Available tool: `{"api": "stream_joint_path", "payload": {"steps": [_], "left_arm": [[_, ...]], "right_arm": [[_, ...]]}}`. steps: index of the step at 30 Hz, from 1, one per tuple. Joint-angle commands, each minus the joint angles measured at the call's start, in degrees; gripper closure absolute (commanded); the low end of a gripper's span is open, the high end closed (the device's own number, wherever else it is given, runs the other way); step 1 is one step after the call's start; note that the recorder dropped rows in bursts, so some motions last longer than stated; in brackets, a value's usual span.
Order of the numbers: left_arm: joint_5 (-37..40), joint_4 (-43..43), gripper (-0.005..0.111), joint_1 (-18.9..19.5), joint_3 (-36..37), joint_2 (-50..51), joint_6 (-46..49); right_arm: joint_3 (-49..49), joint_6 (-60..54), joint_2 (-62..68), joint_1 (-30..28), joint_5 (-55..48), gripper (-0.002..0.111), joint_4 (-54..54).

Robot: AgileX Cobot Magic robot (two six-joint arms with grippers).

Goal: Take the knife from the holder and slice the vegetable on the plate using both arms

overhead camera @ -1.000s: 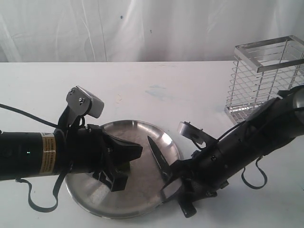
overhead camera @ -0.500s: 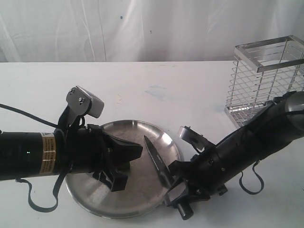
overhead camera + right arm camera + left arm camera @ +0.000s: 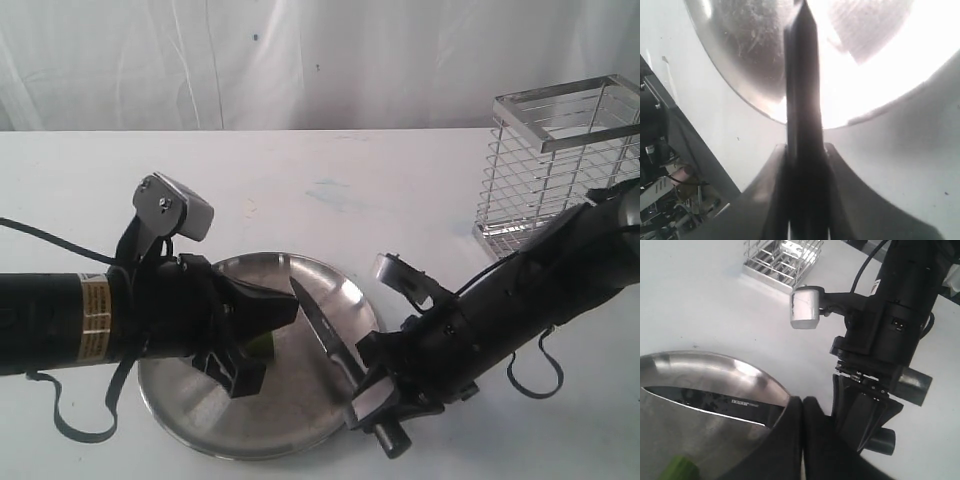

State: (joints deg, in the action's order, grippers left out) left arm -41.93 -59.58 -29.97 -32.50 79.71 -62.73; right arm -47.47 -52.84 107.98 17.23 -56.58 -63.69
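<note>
Your left claw (image 3: 802,412) is closed, its 2 black fingers pressed together tip to tip. The small slender green chili pepper (image 3: 262,346) shows just beside and beneath those fingers, on the plate. They neither pinch it nor rest against it.

Your right claw (image 3: 366,386) is clamped on the slim kitchen knife with a dark pointed blade and black handle (image 3: 325,325). The handle sits between its 2 fingers, and the blade runs straight out ahead of it, its tip near the left claw's fingertips. The blade lies between the 2 claws, near the chili but apart from it. You cannot tell whether its edge touches the plate.

Under both claws sits the round, shallow, shiny stainless-steel plate (image 3: 300,410), on a white table (image 3: 350,190). Well behind the right claw, past its thick black arm (image 3: 540,290), the tall square chrome wire holder (image 3: 560,160) stands upright.
</note>
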Motion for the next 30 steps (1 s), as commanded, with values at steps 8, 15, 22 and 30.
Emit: {"api": "stream_joint_path", "payload": {"steps": [8,15,22,30], "left_arm": [[31.7,-1.0,0.107,0.1,-5.0,-16.1,4.0],[58.1,-3.4,0.107,0.1,-6.9,-16.2,23.4],[59.7,36.1,0.107,-0.1,-6.9,-9.3,68.8],[59.5,100.5,0.107,-0.1,-6.9,-6.6,140.3]], "right_arm": [[0.2,15.1,-14.5,-0.1,0.6,0.108,18.7],[0.2,33.5,-28.8,3.8,3.2,0.108,35.3],[0.2,60.1,-32.8,16.5,1.6,0.108,59.7],[0.2,66.5,-32.8,23.3,14.3,0.108,60.0]]}}
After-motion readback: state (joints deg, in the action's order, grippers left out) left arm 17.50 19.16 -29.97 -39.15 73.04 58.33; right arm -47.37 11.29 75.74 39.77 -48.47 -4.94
